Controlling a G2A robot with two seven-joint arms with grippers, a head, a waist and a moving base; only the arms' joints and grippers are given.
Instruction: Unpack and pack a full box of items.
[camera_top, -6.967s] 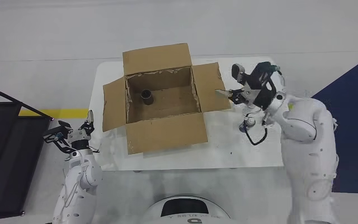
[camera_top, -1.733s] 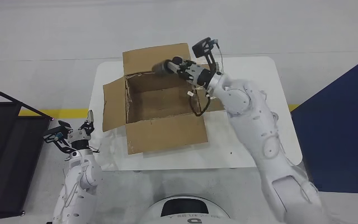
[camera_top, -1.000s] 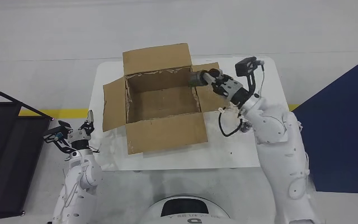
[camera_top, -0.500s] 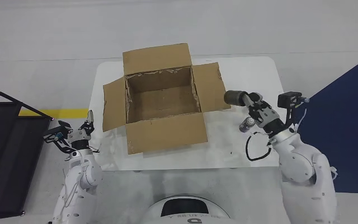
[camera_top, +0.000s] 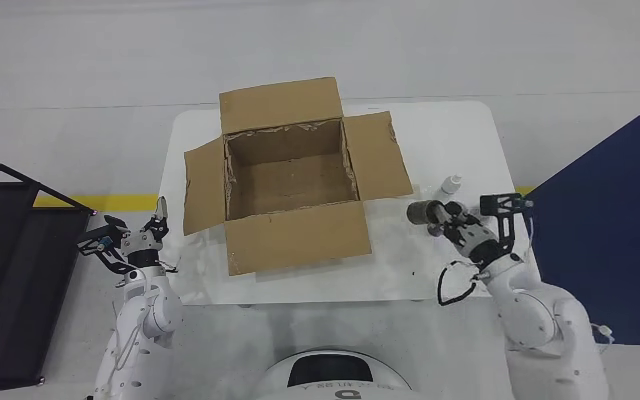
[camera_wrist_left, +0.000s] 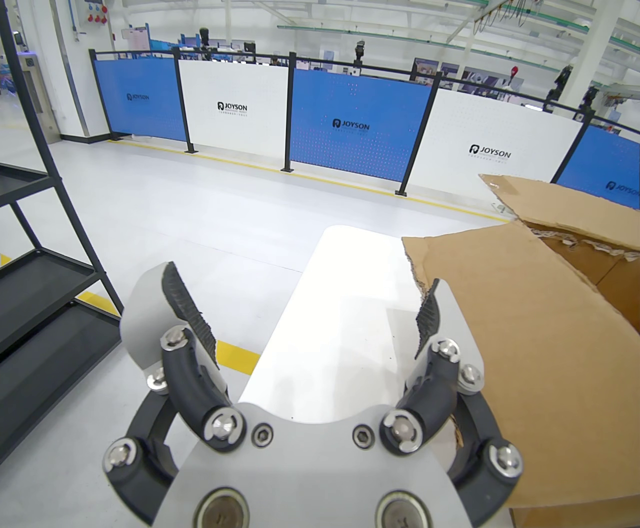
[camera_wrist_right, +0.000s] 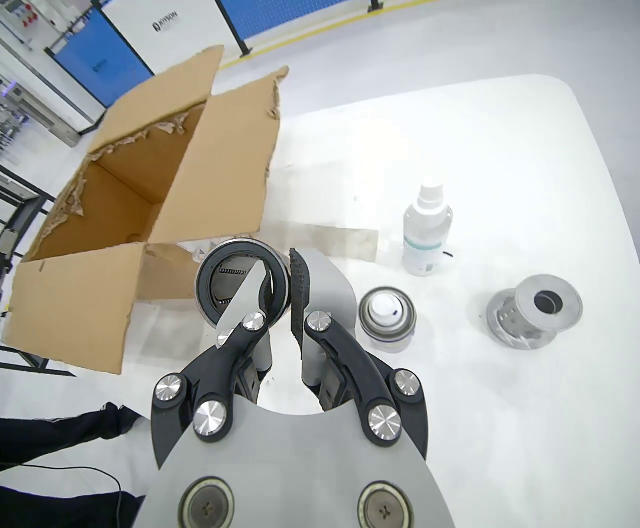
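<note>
The open cardboard box (camera_top: 290, 180) stands mid-table with all flaps spread, and its floor shows bare cardboard. My right gripper (camera_top: 437, 216) hangs over the table to the right of the box, shut on a dark metal ring-shaped cylinder (camera_top: 419, 212). In the right wrist view one finger sits inside the cylinder (camera_wrist_right: 242, 285) and the other outside its wall, so the right gripper (camera_wrist_right: 277, 272) pinches the rim. My left gripper (camera_top: 160, 212) stays open beyond the table's left edge; the left gripper (camera_wrist_left: 300, 285) holds nothing, with the box flap (camera_wrist_left: 525, 325) beside it.
On the table right of the box stand a white spray bottle (camera_wrist_right: 427, 230), a small round can (camera_wrist_right: 387, 317) and a flanged metal part (camera_wrist_right: 535, 312). The bottle (camera_top: 448, 186) is close to the right gripper. A black shelf rack (camera_wrist_left: 35, 280) stands left of the table.
The right arm lifted the cylinder out of the box, carried it over the right flap and brought it down over the table's right side. The left arm has not moved.
</note>
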